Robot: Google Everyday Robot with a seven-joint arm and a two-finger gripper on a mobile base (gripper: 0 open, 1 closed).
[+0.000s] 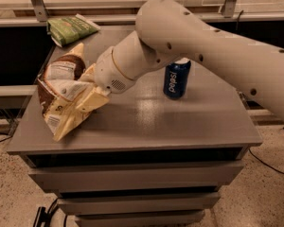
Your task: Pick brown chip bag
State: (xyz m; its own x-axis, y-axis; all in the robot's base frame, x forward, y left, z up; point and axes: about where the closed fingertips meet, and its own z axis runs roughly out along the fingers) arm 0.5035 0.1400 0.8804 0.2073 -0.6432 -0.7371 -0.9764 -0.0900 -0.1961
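The claw [91, 100] rests on the brown chip bag [60, 86] at the desk's [180, 126] left side; whether it grips cannot be told; a blue can [176, 79] stands apart

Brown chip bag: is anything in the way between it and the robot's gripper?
Nothing visible. The gripper is right beside the brown chip bag. The blue can stands apart, behind the arm, and the green bag lies at the back of the table.
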